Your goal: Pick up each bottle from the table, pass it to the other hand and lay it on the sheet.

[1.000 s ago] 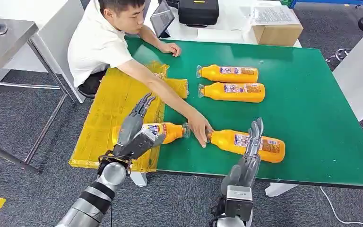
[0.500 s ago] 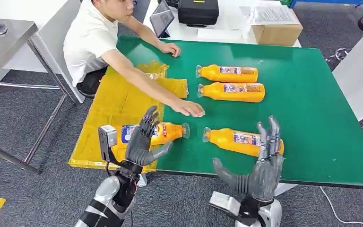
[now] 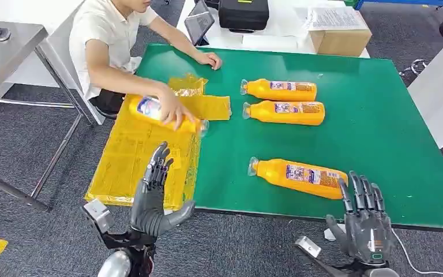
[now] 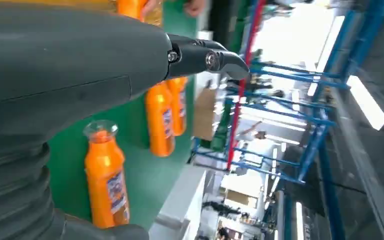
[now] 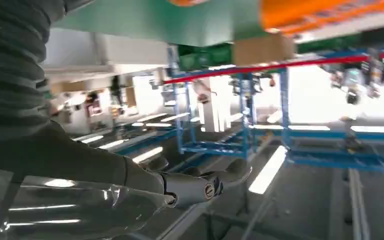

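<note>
Person [image 3: 107, 43] lifted bottle [image 3: 161, 113] off yellow sheet [image 3: 132, 156].

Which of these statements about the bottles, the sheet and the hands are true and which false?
1. Three bottles lie on the green table. True.
2. The left hand holds a bottle. False: it is empty, fingers apart.
3. A person's hand holds a bottle above the yellow sheet. True.
4. The right hand grips the nearest bottle. False: it is open, short of it.
</note>
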`<action>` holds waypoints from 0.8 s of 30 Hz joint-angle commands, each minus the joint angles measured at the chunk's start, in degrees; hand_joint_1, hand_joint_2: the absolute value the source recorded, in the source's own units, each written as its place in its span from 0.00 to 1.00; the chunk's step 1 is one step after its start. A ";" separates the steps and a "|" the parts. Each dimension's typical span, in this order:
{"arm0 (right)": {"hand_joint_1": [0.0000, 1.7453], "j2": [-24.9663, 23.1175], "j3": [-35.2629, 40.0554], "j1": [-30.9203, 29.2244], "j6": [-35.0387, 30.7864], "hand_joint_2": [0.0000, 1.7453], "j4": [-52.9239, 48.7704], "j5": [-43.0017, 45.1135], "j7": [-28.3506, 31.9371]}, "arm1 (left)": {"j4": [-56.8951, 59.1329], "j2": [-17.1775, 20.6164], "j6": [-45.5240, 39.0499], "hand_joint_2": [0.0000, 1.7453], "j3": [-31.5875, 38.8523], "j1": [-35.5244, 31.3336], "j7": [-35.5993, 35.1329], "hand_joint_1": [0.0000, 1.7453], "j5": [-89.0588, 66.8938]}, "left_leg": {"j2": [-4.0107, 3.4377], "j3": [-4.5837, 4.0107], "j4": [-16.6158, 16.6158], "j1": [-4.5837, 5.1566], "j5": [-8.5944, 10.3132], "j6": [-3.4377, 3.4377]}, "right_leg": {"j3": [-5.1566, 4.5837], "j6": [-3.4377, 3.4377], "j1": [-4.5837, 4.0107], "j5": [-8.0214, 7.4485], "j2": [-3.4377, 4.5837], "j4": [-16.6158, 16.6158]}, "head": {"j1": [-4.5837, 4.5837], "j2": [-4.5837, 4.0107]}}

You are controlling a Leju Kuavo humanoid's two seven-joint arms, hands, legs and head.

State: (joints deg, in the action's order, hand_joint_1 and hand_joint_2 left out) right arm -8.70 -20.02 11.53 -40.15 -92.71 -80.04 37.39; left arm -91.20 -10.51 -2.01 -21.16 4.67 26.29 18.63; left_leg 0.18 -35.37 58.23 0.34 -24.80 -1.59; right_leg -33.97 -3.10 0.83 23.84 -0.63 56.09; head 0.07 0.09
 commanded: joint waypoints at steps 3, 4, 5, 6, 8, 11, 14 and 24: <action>0.00 15.45 10.37 -10.02 0.15 1.00 27.26 2.44 -16.80 | -5.43 0.84 -2.14 1.00 -4.18 0.74 2.83 0.00 -4.03 | -0.29 0.27 -0.07 -0.09 -0.07 0.05 | 0.24 0.08 -0.10 -0.09 0.31 -0.16 | -0.02 0.00; 0.00 16.96 12.40 -11.93 0.15 1.00 30.71 3.62 -18.13 | -5.08 0.84 -2.03 1.00 -4.36 0.45 2.57 0.00 -3.31 | -0.30 0.39 -0.08 -0.08 -0.10 0.07 | 0.35 0.11 -0.08 -0.06 0.33 -0.15 | -0.04 0.00; 0.00 17.74 13.56 -13.21 0.15 1.00 33.29 4.39 -18.72 | -4.77 0.84 -1.95 1.00 -4.48 0.20 2.45 0.00 -2.87 | -0.36 0.34 -0.09 -0.09 -0.04 0.02 | 0.31 0.07 -0.10 -0.14 0.38 -0.22 | 0.00 0.00; 0.00 18.06 13.95 -13.71 0.15 1.00 33.78 4.73 -18.85 | -4.65 0.86 -1.95 1.00 -4.51 0.11 2.45 0.00 -2.82 | -0.38 0.33 -0.10 -0.11 -0.02 0.01 | 0.31 0.08 -0.11 -0.16 0.41 -0.23 | 0.00 0.00; 0.00 18.06 13.95 -13.71 0.15 1.00 33.78 4.73 -18.85 | -4.65 0.86 -1.95 1.00 -4.51 0.11 2.45 0.00 -2.82 | -0.33 0.38 -0.08 -0.09 -0.04 0.03 | 0.34 0.14 -0.10 -0.16 0.35 -0.16 | 0.00 0.00; 0.00 18.06 13.95 -13.71 0.15 1.00 33.78 4.73 -18.85 | -4.65 0.86 -1.95 1.00 -4.51 0.11 2.45 0.00 -2.82 | -0.11 0.38 -0.07 -0.02 0.02 0.01 | 0.33 0.15 -0.03 -0.08 0.08 -0.09 | 0.00 0.00; 0.00 18.55 15.10 -13.87 0.23 1.00 35.38 5.25 -19.96 | -4.48 0.99 -1.97 1.00 -4.44 0.09 2.48 0.00 -2.72 | -0.11 0.41 -0.06 -0.01 0.00 -0.02 | 0.37 0.14 -0.02 -0.04 0.10 -0.08 | -0.02 0.00; 0.00 18.85 24.51 -29.75 1.10 1.00 56.55 7.05 -21.41 | -0.77 0.41 -0.87 1.00 -6.27 -3.13 2.05 0.00 0.27 | -0.38 0.34 -0.06 -0.03 0.06 -0.02 | 0.27 0.14 -0.04 -0.18 0.34 -0.10 | -0.02 0.00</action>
State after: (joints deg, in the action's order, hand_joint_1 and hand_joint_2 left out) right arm 10.25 -4.35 -5.94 -39.54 -55.92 -71.97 16.92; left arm -96.72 -10.54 -3.43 -25.83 4.90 29.00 16.90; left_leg 0.08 -35.29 58.24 0.38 -24.70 -1.74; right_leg -33.90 -3.08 0.86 23.73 -0.63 56.10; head 0.04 0.09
